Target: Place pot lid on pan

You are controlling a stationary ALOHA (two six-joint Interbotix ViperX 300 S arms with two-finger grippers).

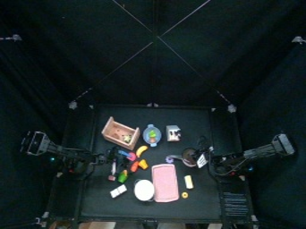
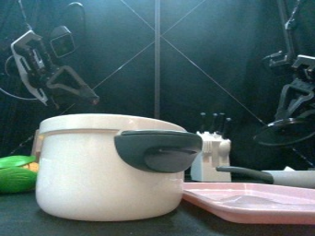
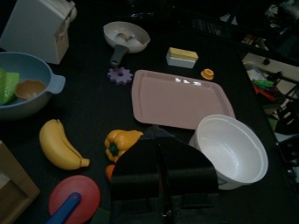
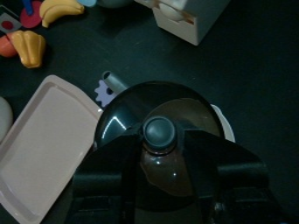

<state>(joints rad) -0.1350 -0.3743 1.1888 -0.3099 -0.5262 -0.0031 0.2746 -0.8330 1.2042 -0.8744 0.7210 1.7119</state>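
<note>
Pincer on the right arm [image 4: 163,168] stood part open, the pot lid held by its knob. It looked straight down on the lid [image 4: 160,131], a dark round with a knob-like boss at centre. The lid's knob sat in the jaws and filled the gap between them. The pink tray [image 4: 47,149] was just beside the pan.

Left pincer [image 3: 163,162]: jaws shut. A pot, white and round, lay on the surface [image 3: 100,109] just beside that pincer. It sat against the tray's corner.

In the top view the pot was at about 8 o'clock from the right arm's end and about 4 o'clock from the left's. The tray lay between pot and pan.

Judgement: the left arm is nearer the pot and the right is nearer the pan. The lid has no long axis, so approach angle is free.

Lid not yet on the pan. No brands or legible writing anywhere.
</note>
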